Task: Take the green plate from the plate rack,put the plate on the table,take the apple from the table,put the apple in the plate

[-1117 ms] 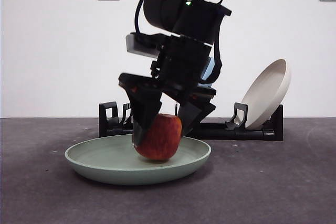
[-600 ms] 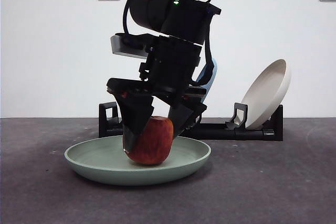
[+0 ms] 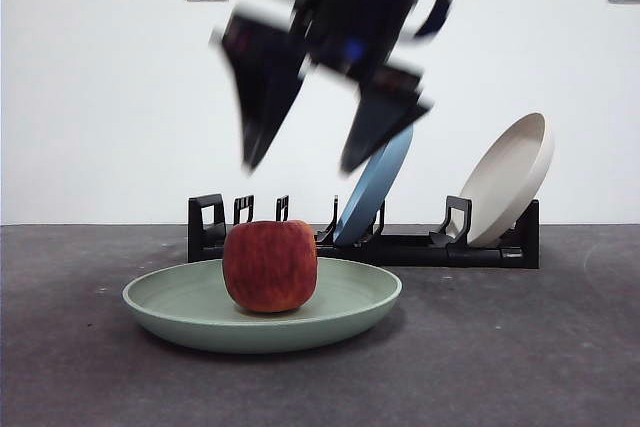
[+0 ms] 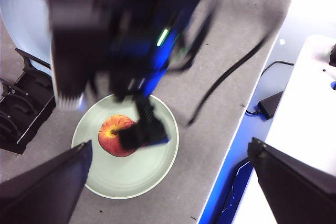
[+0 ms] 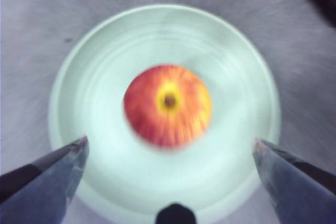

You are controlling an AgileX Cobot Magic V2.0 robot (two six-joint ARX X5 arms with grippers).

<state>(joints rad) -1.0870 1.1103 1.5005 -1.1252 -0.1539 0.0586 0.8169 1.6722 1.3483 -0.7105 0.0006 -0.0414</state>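
Sitting in the middle of the green plate [image 3: 262, 307], the apple [image 3: 270, 266] rests free, stem dimple up, nothing touching it! The right pincer [image 3: 318, 137] hangs straight above it, blurred, its two dark jaws spread wide and holding nothing, clear air between their tips and the fruit. From that arm's own camera the apple [image 5: 168, 105] lies dead centre below the pincer [image 5: 170, 153], ringed by the plate [image 5: 105, 66], with the jaws parted to either side, well outside the fruit.

The plate lies flat on the grey surface [image 3: 540, 347], directly under the right pincer. Beyond it stands the black rack [image 3: 400, 242], a blue plate [image 3: 375, 187] leaning in a middle slot and a beige plate [image 3: 510, 179] tilted at the far end.

The left pincer [image 4: 168, 169] waits high and off to the side, jaws wide apart and empty. Far beneath it sit the plate [image 4: 152, 169] and apple [image 4: 113, 136], with the right arm [image 4: 131, 40] reaching in over them, one of its jaws crossing in front of the fruit. The rack [image 4: 21, 114] and blue plate [image 4: 26, 19] show at the edge of that view.
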